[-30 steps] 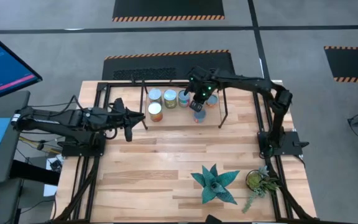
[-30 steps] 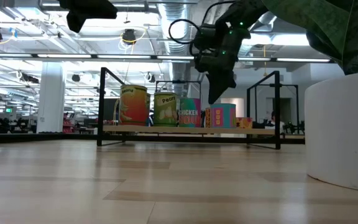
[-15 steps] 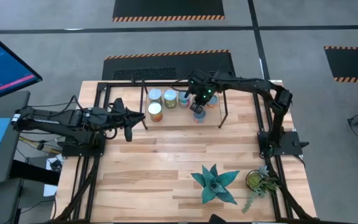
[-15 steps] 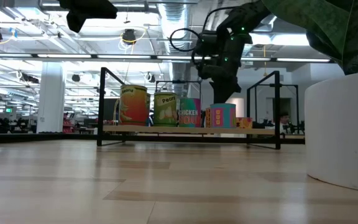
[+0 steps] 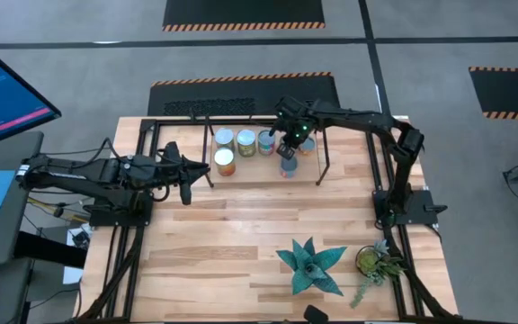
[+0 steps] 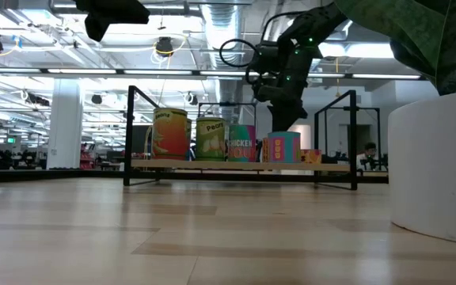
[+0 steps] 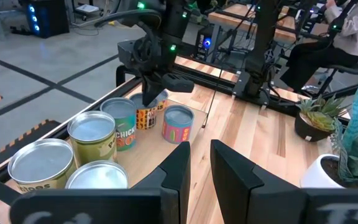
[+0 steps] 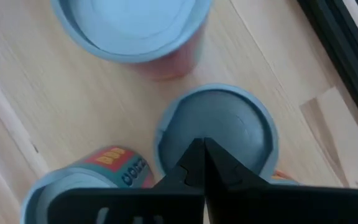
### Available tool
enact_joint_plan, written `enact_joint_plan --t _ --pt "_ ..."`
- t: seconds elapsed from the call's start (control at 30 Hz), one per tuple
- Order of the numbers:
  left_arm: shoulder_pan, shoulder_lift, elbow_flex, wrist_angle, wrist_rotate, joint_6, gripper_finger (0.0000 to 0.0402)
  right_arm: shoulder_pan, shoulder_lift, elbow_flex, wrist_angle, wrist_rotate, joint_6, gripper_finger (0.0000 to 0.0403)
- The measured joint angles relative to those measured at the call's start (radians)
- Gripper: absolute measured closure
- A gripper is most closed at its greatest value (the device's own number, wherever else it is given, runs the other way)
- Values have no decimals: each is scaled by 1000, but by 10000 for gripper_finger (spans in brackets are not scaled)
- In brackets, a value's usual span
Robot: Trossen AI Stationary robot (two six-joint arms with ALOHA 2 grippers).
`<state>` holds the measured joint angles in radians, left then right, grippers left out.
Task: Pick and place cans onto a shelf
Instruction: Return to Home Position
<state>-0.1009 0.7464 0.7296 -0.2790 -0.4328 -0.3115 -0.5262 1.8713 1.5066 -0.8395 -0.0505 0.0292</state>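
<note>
Upper centre of the overhead view, the right gripper (image 5: 286, 149), fingers pressed together and empty, hovers just above the six cans (image 5: 245, 140) standing on the shelf (image 6: 331, 165), suggesting placing is finished; the left gripper (image 5: 192, 178), fingers slightly apart, waits mid-left.

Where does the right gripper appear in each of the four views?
High view: right gripper over the cans, upper middle.
Low view: gripper hanging above the row of cans.
Left wrist view: gripper farther off, above the cans.
Right wrist view: its own fingers, over a can's top.
Shared landmark: the cans.
</note>
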Motion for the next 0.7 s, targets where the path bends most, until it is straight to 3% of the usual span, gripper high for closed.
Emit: enact_joint_plan --t 0.3,0.5,0.7 --pt "0 0 0 0 0 0 349 12 0 5 24 5 -3 392" --pt "0 0 0 0 0 0 349 45 -8 57 26 96 -3 392" --pt "0 0 0 0 0 -5 349 69 -10 127 -123 124 7 392"
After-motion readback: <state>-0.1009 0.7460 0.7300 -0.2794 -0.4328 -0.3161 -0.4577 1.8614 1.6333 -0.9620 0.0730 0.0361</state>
